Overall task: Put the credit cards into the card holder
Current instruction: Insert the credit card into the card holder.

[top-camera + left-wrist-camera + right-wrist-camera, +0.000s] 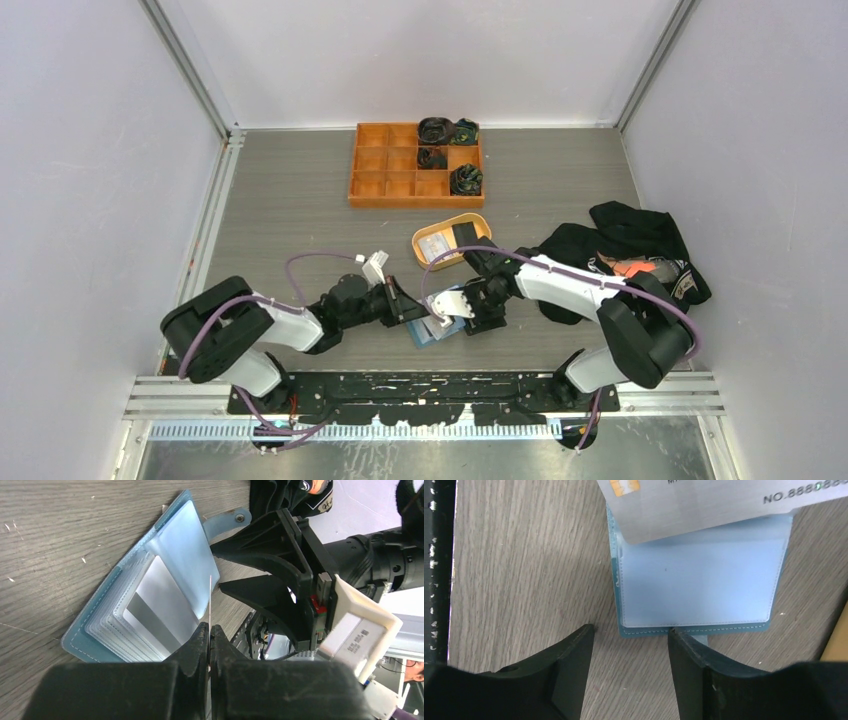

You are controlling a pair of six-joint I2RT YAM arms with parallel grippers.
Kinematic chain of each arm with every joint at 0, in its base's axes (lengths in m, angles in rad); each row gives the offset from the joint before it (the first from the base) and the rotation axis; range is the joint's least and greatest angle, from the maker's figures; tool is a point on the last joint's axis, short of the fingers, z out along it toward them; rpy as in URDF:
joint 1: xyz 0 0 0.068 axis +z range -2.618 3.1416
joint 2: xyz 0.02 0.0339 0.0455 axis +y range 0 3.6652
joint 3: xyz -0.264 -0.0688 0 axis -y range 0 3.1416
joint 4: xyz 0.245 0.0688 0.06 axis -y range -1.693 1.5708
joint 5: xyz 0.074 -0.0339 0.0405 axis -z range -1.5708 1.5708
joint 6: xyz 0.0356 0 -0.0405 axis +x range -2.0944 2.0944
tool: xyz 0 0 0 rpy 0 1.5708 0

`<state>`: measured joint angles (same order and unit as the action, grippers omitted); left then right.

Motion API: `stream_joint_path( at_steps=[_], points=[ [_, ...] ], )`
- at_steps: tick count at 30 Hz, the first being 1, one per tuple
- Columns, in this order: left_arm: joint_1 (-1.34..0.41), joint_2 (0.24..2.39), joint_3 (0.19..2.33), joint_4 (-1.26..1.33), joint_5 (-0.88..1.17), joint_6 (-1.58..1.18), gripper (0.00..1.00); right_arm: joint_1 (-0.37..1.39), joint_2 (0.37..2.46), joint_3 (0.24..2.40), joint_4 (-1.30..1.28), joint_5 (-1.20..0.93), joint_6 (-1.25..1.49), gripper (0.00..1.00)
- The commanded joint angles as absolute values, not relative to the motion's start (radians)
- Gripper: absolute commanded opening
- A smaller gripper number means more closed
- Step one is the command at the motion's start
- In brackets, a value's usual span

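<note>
Your L gripper (209,632) is clamped shut on a grey card (704,505), held edge-on over the open card holder (175,570) on the table (50,530). R gripper (630,630): jaws part-open, apparently empty, at the holder's tab edge.

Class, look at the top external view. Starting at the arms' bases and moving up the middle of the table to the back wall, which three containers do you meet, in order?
blue card holder → oval tan dish → orange compartment tray
</note>
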<state>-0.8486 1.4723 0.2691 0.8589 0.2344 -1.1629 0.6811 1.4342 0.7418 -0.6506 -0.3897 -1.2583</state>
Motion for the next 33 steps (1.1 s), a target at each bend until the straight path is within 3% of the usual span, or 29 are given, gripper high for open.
stream_joint_path(
  at_steps=[1,15,20,27,33],
  points=[
    [-0.835,1.542,0.281,1.026,0.284,-1.229,0.0,0.705,1.454,0.778,-0.713,-0.405,-1.29,0.6],
    [-0.801,1.859,0.243,1.416,0.357,-1.362,0.0,0.721,1.44,0.808,-0.751,-0.408,-1.268,0.57],
    [-0.784,1.859,0.236,1.428,0.385,-1.356,0.0,0.713,1.426,0.814,-0.751,-0.404,-1.246,0.59],
    [-0.775,1.737,0.243,1.235,0.395,-1.289,0.0,0.712,1.433,0.821,-0.757,-0.391,-1.244,0.6],
    [-0.796,1.539,0.301,0.814,0.338,-1.166,0.0,0.712,1.444,0.83,-0.773,-0.382,-1.246,0.63]
  ],
)
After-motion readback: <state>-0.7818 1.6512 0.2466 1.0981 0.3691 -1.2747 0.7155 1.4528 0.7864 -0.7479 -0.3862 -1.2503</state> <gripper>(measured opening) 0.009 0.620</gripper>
